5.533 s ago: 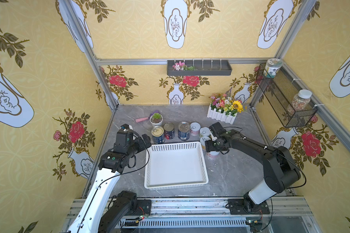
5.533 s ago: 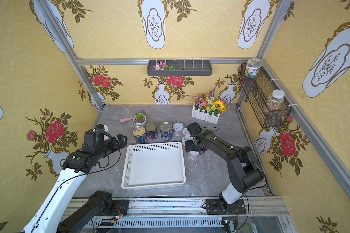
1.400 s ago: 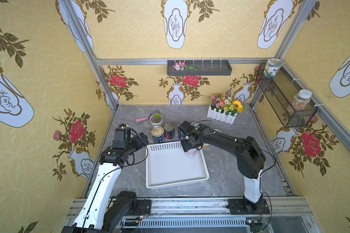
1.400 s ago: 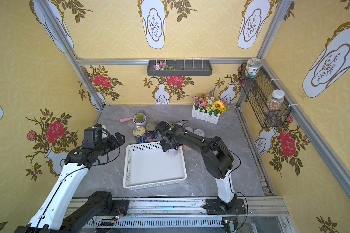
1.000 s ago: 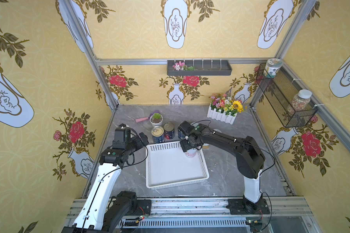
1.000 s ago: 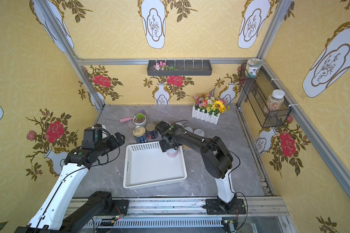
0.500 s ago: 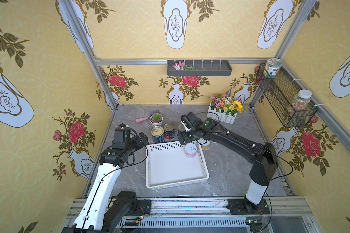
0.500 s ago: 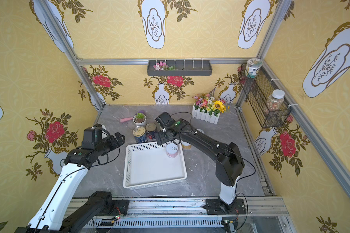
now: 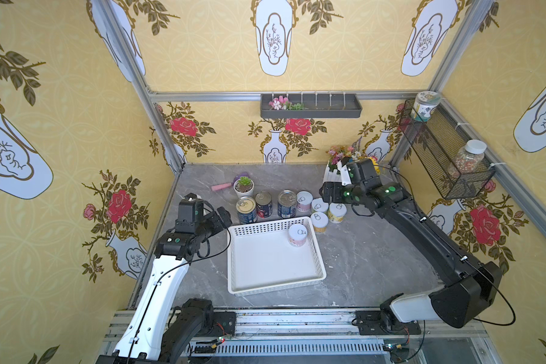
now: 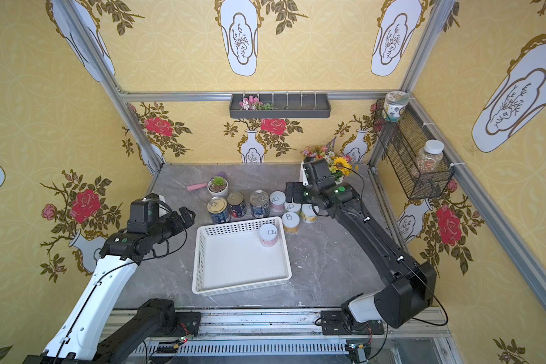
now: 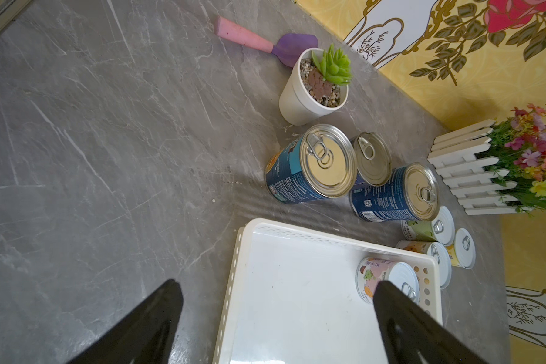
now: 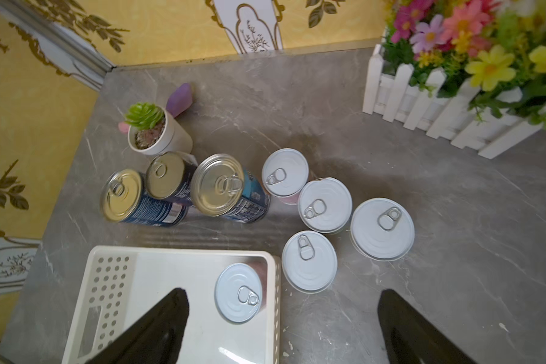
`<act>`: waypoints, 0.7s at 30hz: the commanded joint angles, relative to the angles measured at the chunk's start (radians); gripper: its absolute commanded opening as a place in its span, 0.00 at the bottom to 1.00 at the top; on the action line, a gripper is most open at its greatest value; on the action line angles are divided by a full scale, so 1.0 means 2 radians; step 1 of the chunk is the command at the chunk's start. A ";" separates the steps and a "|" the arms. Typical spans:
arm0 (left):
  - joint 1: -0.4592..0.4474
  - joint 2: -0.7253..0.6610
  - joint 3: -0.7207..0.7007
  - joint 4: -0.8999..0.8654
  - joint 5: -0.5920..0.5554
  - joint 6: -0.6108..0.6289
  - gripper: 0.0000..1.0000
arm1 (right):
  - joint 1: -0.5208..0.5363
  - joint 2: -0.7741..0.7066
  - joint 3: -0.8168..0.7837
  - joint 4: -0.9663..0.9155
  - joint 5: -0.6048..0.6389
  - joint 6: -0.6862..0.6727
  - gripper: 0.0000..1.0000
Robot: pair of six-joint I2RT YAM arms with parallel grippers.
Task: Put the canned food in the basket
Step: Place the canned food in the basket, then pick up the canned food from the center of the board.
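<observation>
One pink-labelled can [image 9: 297, 235] is seen upright in the far right corner of the white basket [image 9: 275, 285], clear of both arms. The right gripper [image 12: 282, 294] is held spread and empty above the four white-lidded cans [image 9: 319, 206] just outside that corner. The left gripper [image 11: 276, 283] is spread and empty off the basket's far left corner, near the three large cans [image 9: 263, 205].

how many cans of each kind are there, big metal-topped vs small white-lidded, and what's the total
big metal-topped cans: 3
small white-lidded cans: 5 (1 in the basket, 4 outside it)
total: 8
</observation>
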 commanded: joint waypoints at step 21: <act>0.000 -0.009 -0.005 0.008 0.000 0.003 1.00 | -0.114 0.066 -0.057 0.070 -0.024 0.009 0.97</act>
